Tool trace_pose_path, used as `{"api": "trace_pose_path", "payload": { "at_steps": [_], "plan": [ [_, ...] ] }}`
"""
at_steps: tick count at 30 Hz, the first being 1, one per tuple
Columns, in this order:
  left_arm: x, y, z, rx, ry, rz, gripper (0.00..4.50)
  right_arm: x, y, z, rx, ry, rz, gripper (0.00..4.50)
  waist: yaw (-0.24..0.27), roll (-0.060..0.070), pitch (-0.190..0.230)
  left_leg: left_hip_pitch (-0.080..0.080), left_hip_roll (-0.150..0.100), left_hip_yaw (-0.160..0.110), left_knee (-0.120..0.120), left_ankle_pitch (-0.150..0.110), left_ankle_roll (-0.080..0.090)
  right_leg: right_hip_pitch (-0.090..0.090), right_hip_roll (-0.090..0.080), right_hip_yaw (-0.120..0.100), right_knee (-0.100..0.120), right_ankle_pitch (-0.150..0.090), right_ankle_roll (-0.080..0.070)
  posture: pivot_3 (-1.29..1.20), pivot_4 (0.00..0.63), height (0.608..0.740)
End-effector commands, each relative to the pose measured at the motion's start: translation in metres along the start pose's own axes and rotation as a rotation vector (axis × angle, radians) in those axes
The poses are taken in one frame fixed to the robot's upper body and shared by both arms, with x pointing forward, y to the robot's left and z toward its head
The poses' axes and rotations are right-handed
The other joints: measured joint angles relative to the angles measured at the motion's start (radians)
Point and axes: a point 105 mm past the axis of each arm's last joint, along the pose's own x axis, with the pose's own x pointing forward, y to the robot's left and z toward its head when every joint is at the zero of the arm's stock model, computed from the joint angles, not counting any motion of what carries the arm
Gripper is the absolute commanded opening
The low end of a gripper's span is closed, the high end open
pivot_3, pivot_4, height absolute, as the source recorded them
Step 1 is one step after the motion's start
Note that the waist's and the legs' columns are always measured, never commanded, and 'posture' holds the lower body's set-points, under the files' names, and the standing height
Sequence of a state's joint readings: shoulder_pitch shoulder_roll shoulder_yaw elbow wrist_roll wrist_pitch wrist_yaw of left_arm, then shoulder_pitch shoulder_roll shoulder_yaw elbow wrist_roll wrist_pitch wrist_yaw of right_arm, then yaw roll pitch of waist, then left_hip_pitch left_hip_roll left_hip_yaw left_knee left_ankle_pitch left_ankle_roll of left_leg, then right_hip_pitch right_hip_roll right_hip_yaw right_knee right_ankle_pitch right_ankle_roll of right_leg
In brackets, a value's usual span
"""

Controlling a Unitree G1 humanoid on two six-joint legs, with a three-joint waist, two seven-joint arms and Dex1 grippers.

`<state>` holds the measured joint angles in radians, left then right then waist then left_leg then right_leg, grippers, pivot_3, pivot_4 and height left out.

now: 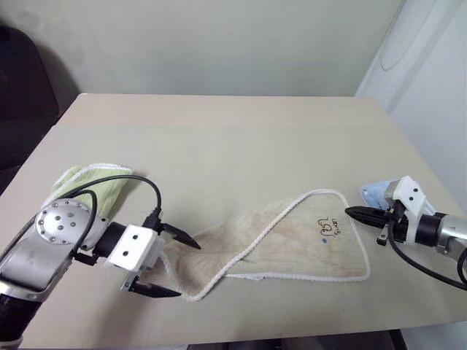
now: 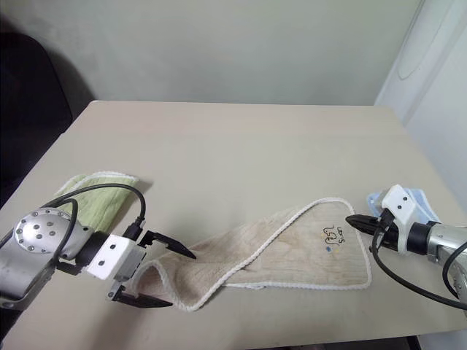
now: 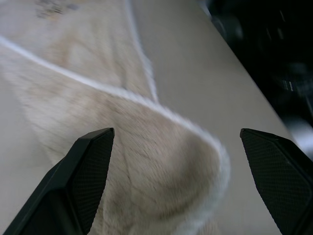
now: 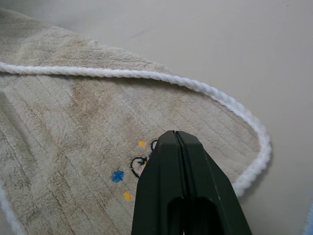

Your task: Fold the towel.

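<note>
The towel (image 1: 292, 244) lies on the table (image 1: 233, 138) near its front edge — a beige terry cloth with white corded edging, stretched in a long band from the left claw toward the right one. Its right part lies flat and broad, with a small dark embroidered logo (image 1: 328, 226) close to the rounded far corner. Toward the left the towel narrows and is folded over itself, one corded edge crossing the pile on a diagonal, and its left end bulges up in a soft hump.

The left claw (image 1: 166, 266) points to the right and somewhat downward, its two black fingers spread wide on either side of that humped end; it grips nothing. The left wrist view shows the hump between the fingers (image 3: 80, 178), clear of both.

The right claw (image 1: 355, 214) points leftward at the logo corner, just beside the towel's right edge — its fingers pressed together, nothing between them.

A light green cloth (image 1: 91, 186) lies behind the left arm, and a light blue cloth (image 1: 376, 193) sits behind the right claw.
</note>
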<state>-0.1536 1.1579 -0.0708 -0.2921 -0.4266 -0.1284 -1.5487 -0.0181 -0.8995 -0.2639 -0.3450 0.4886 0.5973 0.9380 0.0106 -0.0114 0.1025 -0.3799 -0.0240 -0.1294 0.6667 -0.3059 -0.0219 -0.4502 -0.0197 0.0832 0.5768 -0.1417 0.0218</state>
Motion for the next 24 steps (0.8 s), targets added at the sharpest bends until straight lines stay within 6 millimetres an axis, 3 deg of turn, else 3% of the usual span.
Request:
{"api": "trace_pose_path", "payload": {
  "at_steps": [1, 4, 15, 22, 24],
  "plan": [
    [0.002, -0.015, 0.002, 0.094, 0.043, -0.161, 4.47, -0.005, 0.002, 0.009, -0.027, -0.031, -0.013, 0.00, -0.001, 0.000, 0.000, -0.001, 0.000, 0.000, 0.000, 0.000, 0.000, -0.001, 0.000, 0.000, 0.000, 0.001, -0.001, 0.00, 0.150, 0.740],
    [0.010, -0.017, -0.002, 0.177, 0.062, -0.192, 4.47, -0.006, 0.004, 0.009, -0.019, -0.035, -0.022, 0.00, -0.001, 0.000, 0.000, -0.002, 0.000, 0.000, 0.000, 0.000, 0.000, -0.001, 0.000, 0.000, 0.000, 0.002, -0.002, 0.00, 0.150, 0.740],
    [0.037, -0.033, -0.017, 0.227, 0.084, -0.210, 4.47, -0.006, 0.009, 0.009, -0.010, -0.043, -0.050, 0.00, -0.005, 0.001, -0.001, -0.003, 0.000, 0.000, 0.000, 0.000, 0.000, -0.003, 0.000, 0.000, 0.000, 0.002, -0.002, 0.00, 0.150, 0.740],
    [0.045, -0.029, -0.032, 0.242, 0.144, -0.153, 4.47, -0.007, 0.011, 0.012, -0.009, -0.038, -0.043, 0.00, -0.004, 0.001, -0.002, -0.003, 0.000, 0.000, 0.000, 0.000, 0.000, -0.003, 0.000, 0.000, -0.001, 0.000, 0.002, 0.00, 0.150, 0.740],
    [0.045, -0.026, -0.035, 0.239, 0.163, -0.136, 4.11, -0.008, 0.012, 0.013, -0.007, -0.035, -0.037, 0.00, -0.004, 0.003, -0.003, -0.004, 0.000, 0.000, 0.000, 0.000, 0.000, -0.004, 0.000, 0.000, -0.001, 0.000, 0.001, 0.00, 0.150, 0.740]
  ]
}}
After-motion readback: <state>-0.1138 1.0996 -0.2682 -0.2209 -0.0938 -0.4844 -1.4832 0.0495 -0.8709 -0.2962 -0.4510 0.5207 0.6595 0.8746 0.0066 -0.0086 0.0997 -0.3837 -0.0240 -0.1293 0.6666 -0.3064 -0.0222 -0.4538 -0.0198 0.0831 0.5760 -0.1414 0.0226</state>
